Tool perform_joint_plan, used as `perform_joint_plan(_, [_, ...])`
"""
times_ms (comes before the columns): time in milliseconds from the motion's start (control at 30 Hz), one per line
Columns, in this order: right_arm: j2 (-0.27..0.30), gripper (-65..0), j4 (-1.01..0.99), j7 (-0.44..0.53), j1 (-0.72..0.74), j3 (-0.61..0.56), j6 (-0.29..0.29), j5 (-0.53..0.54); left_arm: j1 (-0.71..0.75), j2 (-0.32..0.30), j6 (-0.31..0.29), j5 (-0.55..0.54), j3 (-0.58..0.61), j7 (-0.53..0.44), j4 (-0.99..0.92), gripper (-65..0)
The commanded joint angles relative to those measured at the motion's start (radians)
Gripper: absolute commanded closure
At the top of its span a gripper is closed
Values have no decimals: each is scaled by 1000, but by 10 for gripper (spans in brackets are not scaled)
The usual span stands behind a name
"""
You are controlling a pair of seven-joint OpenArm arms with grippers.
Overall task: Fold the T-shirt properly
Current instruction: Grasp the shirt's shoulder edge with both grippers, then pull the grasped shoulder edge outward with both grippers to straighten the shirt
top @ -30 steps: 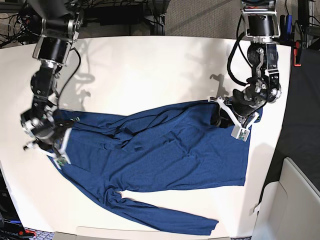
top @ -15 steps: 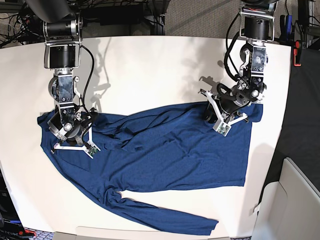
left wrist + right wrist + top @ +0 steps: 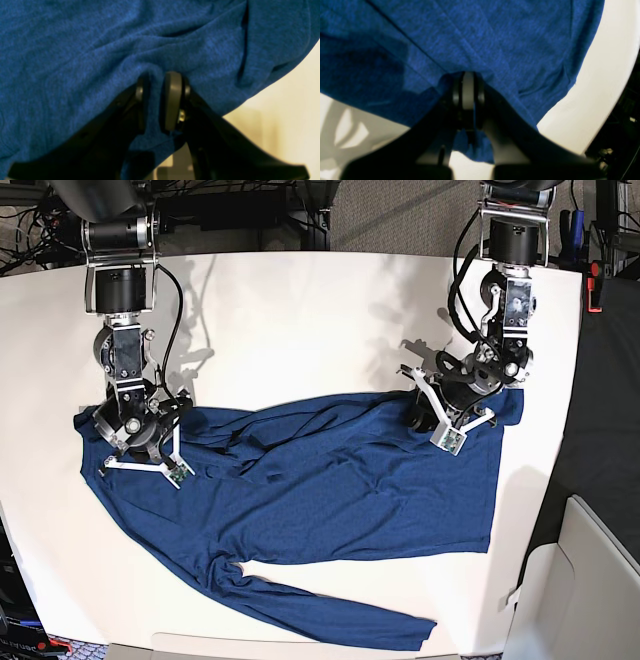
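Both claws pinched on cloth: left claw (image 3: 155, 100), right claw (image 3: 468, 91) | shirt (image 3: 330, 480) sprawled rumpled on desk (image 3: 300, 320) | lift evenly together (avoid bunching), keep the edge taut

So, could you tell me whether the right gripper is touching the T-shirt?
Touching: in the right wrist view the right gripper is shut on a pinch of the T-shirt.

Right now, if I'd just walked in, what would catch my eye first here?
Most striking is the dark blue T-shirt, sprawled rumpled across the white table, one long sleeve trailing toward the near edge. Next, the two arms reaching down from the far side: the right gripper is shut on fabric at one end, and the left gripper pinches a fold at the other.
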Motion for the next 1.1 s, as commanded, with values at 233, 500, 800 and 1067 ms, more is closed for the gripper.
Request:
perform_joint_plan(233, [47,-2,205,-132,-174,3,33,0,138,-106,6,42,64,90,101,-95])
perform_joint_plan(500, [48,-2,404,-212,-298,3,33,0,281,-134,6,105,70,92,275,-95])
perform_joint_plan(800, [68,-2,576,-274,-424,6,33,-4,441,-134,6,183,65,93,434,-95])
perform_joint_plan(1067, [81,-2,631,-274,-516,90,33,0,482,-134,6,183,62,216,514,-95])
